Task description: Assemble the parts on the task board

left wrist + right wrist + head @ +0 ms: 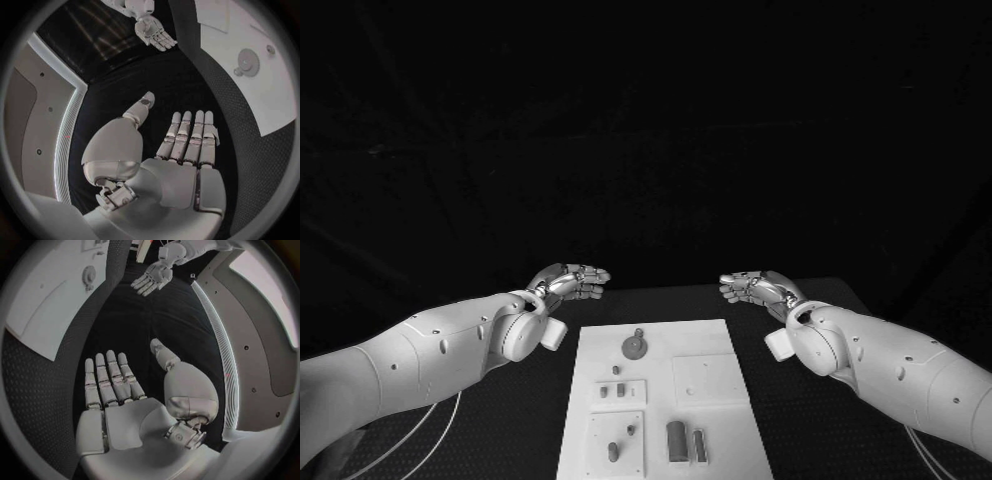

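Closest to the robot, the white task board [718, 440] lies lengthwise down the middle of the black table [877, 440], its near end running out at the bottom of the head view. On that near end, two dark bars [685, 441] lie side by side toward the right, and left of them a raised square plate [616, 443] carries a couple of small dark parts. A step farther up, a smaller plate [620, 393] holds two short upright pieces, and beside it on the right sits a plain pale square block [708, 380]. Farther still, near the board's far end, there's a round disc part [635, 346] with a small stub at its edge; the left wrist view catches the same disc [247, 62] flat on the white plate.

Now the hands, both hanging above the table just past the board's far corners, well apart from each other and touching nothing. The left hand [570, 283] is off the far left corner, and its wrist view shows the palm flat, fingers [187, 135] straight and side by side, thumb out, nothing in it. The right hand [757, 288] mirrors it off the far right corner, fingers [109, 377] extended, palm bare, nothing held.

The table surface is a dark, finely dotted mat. Beyond its far edge the room is plain blackness.
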